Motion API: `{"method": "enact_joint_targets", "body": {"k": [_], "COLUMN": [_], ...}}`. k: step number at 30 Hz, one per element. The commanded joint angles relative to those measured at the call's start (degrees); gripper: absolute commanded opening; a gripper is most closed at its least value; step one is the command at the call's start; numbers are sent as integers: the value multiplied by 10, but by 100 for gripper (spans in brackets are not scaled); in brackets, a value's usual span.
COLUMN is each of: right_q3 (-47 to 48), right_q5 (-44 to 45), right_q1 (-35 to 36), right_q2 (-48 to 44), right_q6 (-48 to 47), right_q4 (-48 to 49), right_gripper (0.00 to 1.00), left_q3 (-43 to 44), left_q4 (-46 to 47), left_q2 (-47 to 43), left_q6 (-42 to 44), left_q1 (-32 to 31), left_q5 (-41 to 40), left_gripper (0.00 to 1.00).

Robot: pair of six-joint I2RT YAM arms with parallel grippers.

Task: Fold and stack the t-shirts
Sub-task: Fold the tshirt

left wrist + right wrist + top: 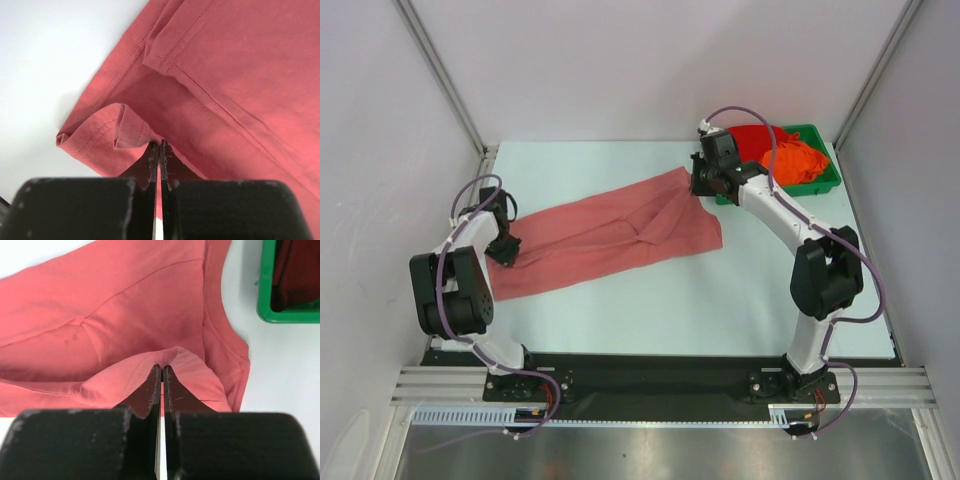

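Salmon-pink and partly folded, the salmon t-shirt (620, 235) lies stretched in a long band across the middle of the white table (720, 310), running from near-left to far-right. The left gripper (159, 146) nips its left end, fingers pressed together on a raised fold of hem. Its far-right edge puckers up between the tips of the right gripper (162, 368) — likewise clamped tight on the fabric. Just beyond, at the far right, the green tray (828, 182) holds the red t-shirt (748, 140) and orange t-shirt (798, 160), bunched together.
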Motion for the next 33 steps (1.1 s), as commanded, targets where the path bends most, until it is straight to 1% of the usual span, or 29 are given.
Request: {"method": "enact_joint_targets", "body": {"k": [1,8,15,29,33], "right_q3": [33,48,83,113,135], "right_q5": [-2,-2,-6,-4,-3], "right_q1": [-2,-5,-8,-15,-15], "right_q2": [15,42,83,109,127], "right_q6": [-15,-18,-25,-22,-28], "right_q4": [28,39,43,51,45], "right_gripper": [0,0,0,0,0], "left_q3": [30,34,48,49,63], "left_q4": [-1,6,8,18,16], "left_q2": [15,23,49,53,64], "left_q6": [3,0,-1,-4,-6], "left_q1": [7,23,25,27,27], "left_q5": [-11,-11,-9,-11,-6], "left_gripper": [1,3,4,5,5]}}
